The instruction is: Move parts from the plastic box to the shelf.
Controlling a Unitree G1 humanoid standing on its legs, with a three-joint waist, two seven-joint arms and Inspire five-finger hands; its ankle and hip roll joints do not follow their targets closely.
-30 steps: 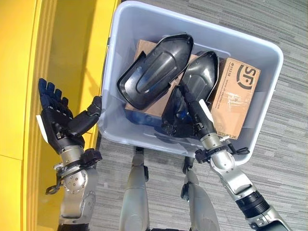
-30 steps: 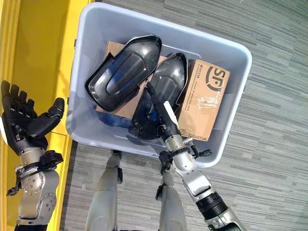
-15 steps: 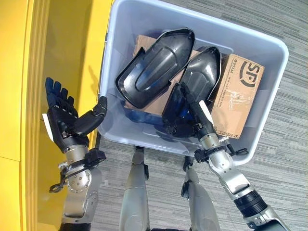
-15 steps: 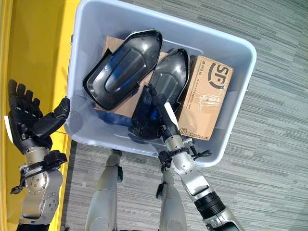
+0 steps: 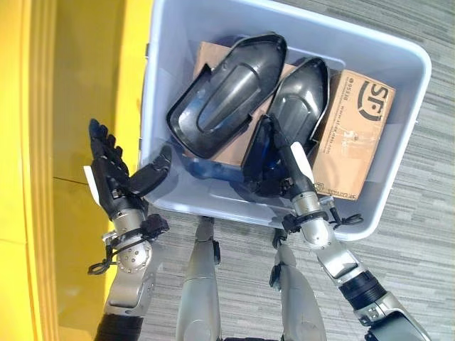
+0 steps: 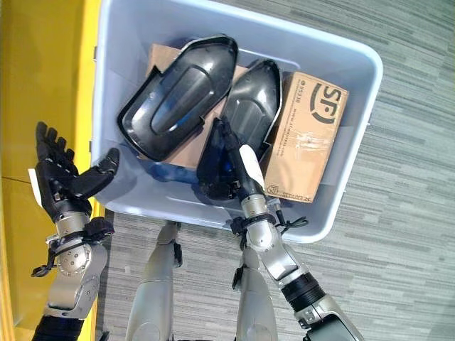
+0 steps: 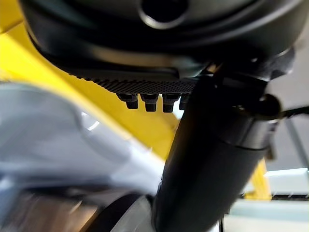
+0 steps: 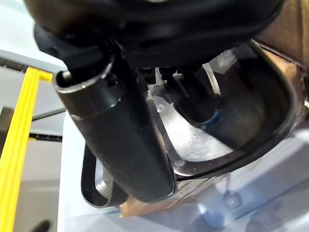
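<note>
Black part point(image 5: 295, 114) in plastic box point(image 5: 398, 177), gripped by right robot hand point(image 5: 281, 167).

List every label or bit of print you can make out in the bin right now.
Cardboard box: a large dark logo at its far end, a brand mark, not quoted here.
Same cardboard box, along its long edge: lines of small print, too small to read.
Wide black part and narrow black part: no text visible.
Plastic box: no text visible.

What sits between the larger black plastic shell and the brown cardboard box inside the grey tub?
A smaller black plastic shell, with the right hand on it, lies between the larger shell and cardboard box; the left eye view shows it.
</note>
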